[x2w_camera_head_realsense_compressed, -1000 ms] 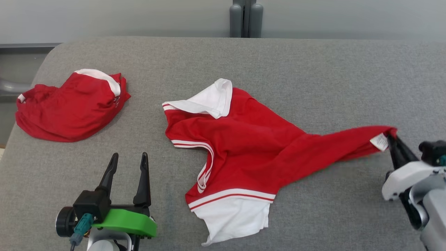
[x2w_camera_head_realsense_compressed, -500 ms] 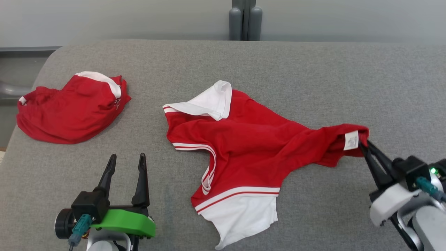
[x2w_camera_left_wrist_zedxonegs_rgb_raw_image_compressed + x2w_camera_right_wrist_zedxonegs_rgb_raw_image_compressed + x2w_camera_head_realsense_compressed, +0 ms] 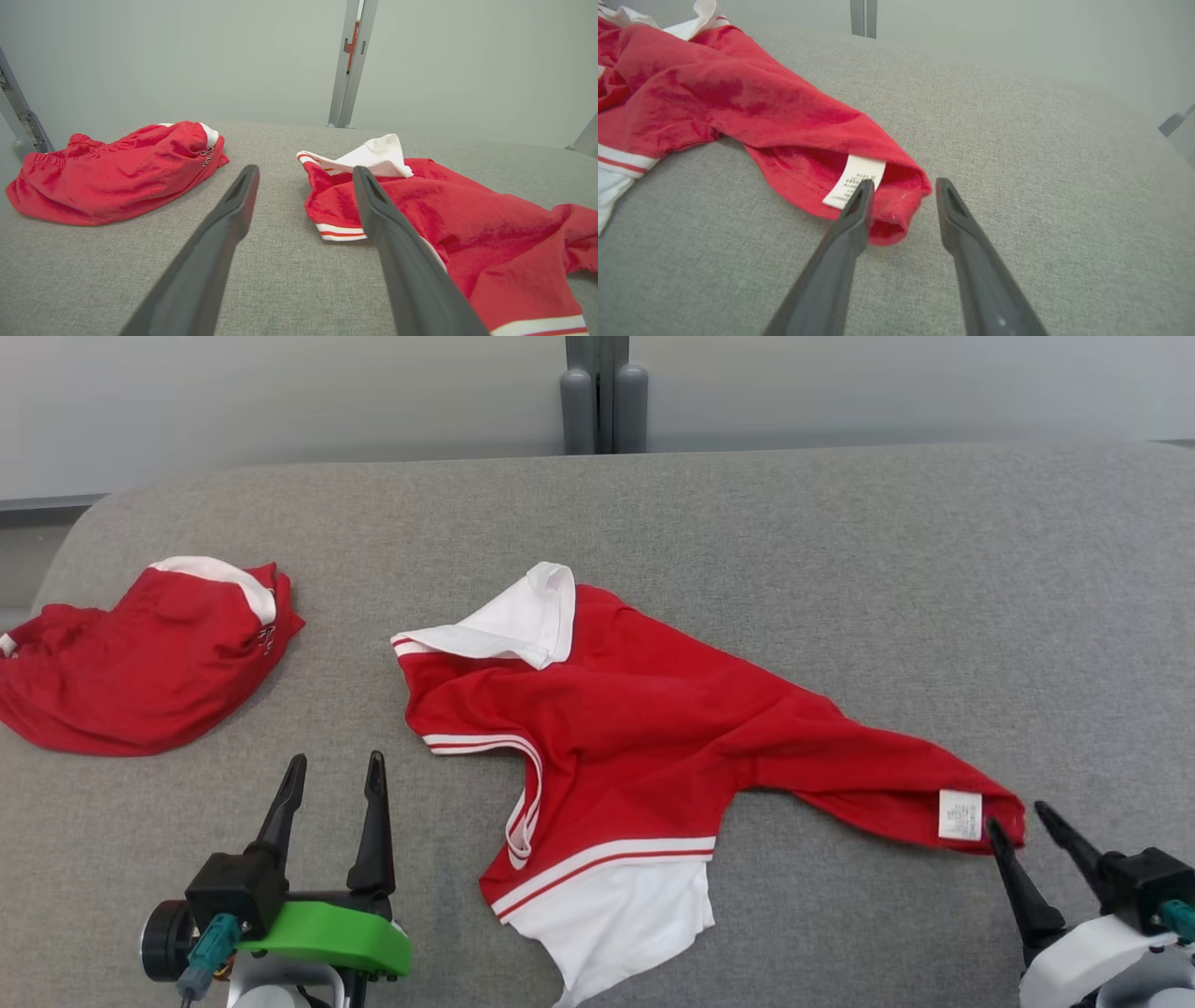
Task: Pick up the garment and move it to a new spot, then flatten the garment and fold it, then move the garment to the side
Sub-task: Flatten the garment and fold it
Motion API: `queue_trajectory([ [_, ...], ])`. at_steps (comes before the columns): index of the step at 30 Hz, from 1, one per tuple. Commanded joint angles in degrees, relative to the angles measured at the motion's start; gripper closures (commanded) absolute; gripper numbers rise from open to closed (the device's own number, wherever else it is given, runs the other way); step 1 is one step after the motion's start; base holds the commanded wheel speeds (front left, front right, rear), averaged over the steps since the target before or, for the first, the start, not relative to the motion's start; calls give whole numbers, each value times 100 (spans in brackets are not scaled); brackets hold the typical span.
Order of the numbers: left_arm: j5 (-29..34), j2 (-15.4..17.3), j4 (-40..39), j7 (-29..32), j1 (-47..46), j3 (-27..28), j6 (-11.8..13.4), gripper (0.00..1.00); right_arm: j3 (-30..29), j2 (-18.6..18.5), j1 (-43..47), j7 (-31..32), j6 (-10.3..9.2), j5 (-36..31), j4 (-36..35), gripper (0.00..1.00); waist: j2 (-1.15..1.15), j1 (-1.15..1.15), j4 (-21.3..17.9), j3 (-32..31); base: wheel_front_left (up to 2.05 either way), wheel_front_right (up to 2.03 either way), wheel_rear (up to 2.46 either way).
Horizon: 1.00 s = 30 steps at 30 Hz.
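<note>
Toward the near edge of the grey cloth-covered table (image 3: pixel 840 569), the head view shows a red shirt (image 3: pixel 644 728) with white trim lying crumpled and spread, one white panel cut off by the bottom of the picture. A long red corner of it stretches toward the table's right side and ends at a small white label (image 3: pixel 960 815), whose print is too small to read. The right end effector (image 3: pixel 1016 814) sits just at that corner with its fingers apart and nothing pinched; its body is cut off at the lower corner. The left end effector (image 3: pixel 336 763) stands wide open near the table's near edge, apart from the shirt. A second red garment (image 3: pixel 140 663) lies bunched by the table's left edge, partly cut off. Beyond the far edge stand a grey post (image 3: pixel 604 401) and a pale wall (image 3: pixel 280 401).

From the left wrist view, the open fingers frame bare grey cloth, the shirt (image 3: pixel 467 219) behind the right-hand finger and the bunched garment (image 3: pixel 117 182) off to the other side.

From the right wrist view, the spread fingers point at the shirt's red corner (image 3: pixel 896 200): one fingertip (image 3: pixel 864 191) overlaps the label (image 3: pixel 847 184), the other stands clear over bare table. Whether that finger touches the cloth is hard to tell.
</note>
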Motion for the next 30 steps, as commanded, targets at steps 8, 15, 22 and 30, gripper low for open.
queue_trajectory([
  [8,97,12,24,-2,162,122,-59,0,-856,579,164,-16,-10,5,-481,0,0,0,-126,-240,0,0,0],
  [15,147,13,-9,-2,285,244,-87,0,-1106,1030,288,-16,-10,-122,-943,0,0,0,-190,-428,0,0,0],
  [22,219,13,-101,-2,389,376,-43,0,-1156,1500,321,-16,-10,-242,-1197,0,0,0,-188,-544,0,0,0],
  [30,287,13,-182,-2,476,561,-40,0,-1084,1704,222,-16,-10,-361,-1177,0,0,0,-173,-605,0,0,0],
])
